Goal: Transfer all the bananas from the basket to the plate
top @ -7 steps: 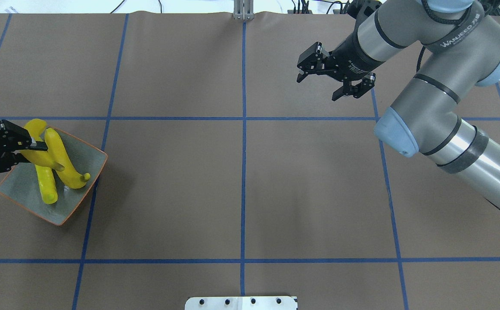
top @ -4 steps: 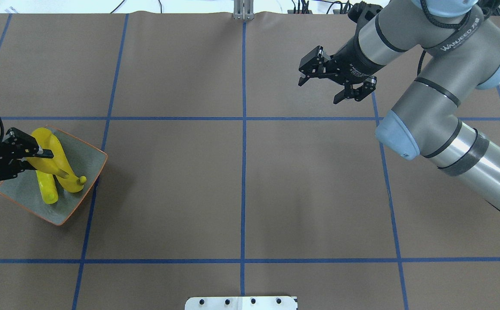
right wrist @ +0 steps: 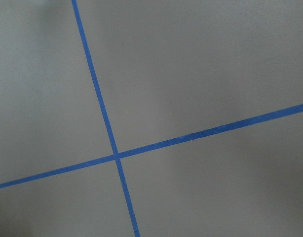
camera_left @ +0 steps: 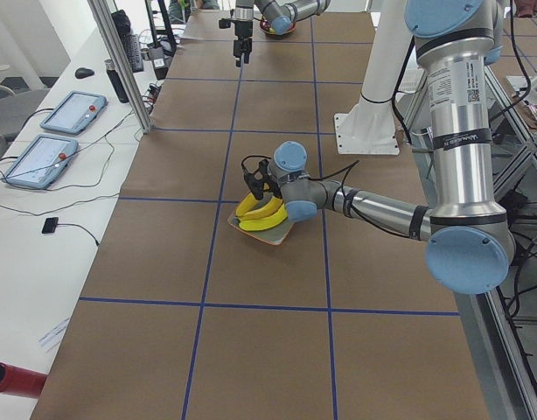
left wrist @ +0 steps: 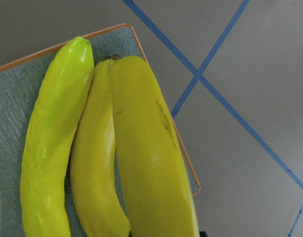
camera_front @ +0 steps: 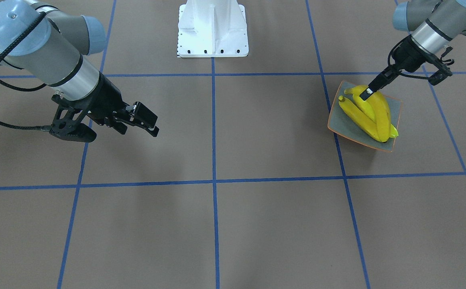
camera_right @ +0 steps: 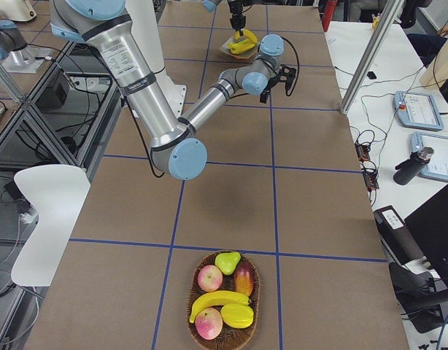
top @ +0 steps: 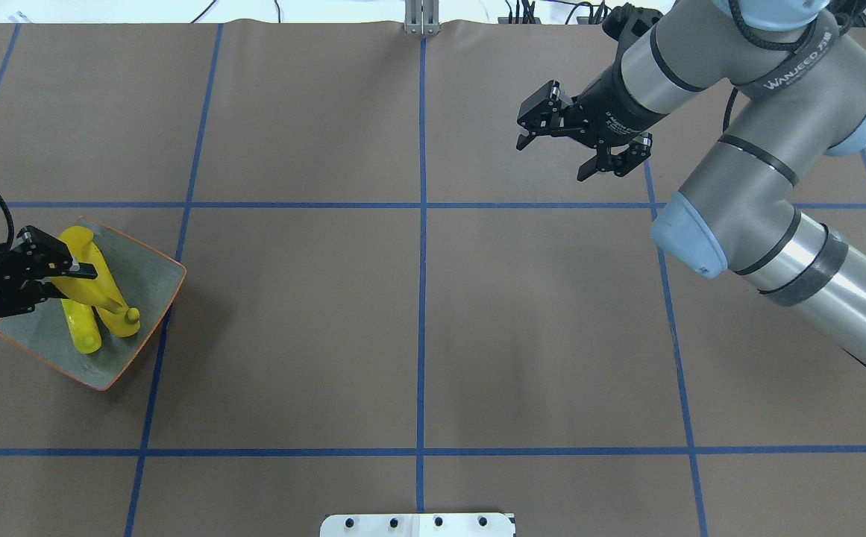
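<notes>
Our left hand (top: 107, 289) is clamping the top banana (left wrist: 151, 163) of three lying on the plate (top: 151, 276) at the counter's (top: 291, 335) left edge. Our right hand (top: 550, 157) is hanging far right, fingers apart. The last banana (camera_right: 218, 299) is sitting in the basket (camera_right: 189, 302). We are judging it light, smooth and firm, best gripped mid-curve.

Sole legible mark: "WANJEED", white caps, on dark grey band (top: 797, 66) round elbow of R arm (top: 757, 175), overhead view; chars. following it unreadable. Small white print on R wrist housing (top: 615, 112): illegible. L-arm sticker (camera_left: 465, 85), left side view, and R-arm sticker (camera_right: 129, 60), right side view, both white, on upright tubes: print too small to read.
</notes>
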`<state>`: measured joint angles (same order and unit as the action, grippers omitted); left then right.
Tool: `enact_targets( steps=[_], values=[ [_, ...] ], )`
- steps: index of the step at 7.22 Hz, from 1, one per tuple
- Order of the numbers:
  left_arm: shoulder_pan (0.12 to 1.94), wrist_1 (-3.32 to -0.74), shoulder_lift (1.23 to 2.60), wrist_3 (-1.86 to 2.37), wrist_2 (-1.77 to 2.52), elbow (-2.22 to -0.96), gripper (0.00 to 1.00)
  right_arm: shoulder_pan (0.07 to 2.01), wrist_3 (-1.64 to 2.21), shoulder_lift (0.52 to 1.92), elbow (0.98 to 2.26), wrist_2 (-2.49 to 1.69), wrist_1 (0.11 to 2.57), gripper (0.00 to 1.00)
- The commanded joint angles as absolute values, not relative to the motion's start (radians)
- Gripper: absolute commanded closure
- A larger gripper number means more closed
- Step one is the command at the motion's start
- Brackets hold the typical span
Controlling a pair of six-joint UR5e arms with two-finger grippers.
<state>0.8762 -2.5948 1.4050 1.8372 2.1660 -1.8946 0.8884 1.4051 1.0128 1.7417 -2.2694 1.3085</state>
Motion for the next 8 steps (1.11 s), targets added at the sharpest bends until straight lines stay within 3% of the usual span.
enact_targets(
  steps=[1,2,8],
  values=[
    [0.876,-2.597,1.405,1.827,2.166,-1.896,0.17,0.89,1.405,1.014,1.749,-2.27,1.308,0.0],
    [0.876,-2.597,1.405,1.825,2.166,-1.896,0.01,0.89,1.405,1.017,1.753,-2.27,1.308,0.0],
    [0.879,-2.595,1.453,1.812,2.168,-1.894,0.01,0.938,1.393,1.075,1.795,-2.273,1.31,0.0]
  ],
)
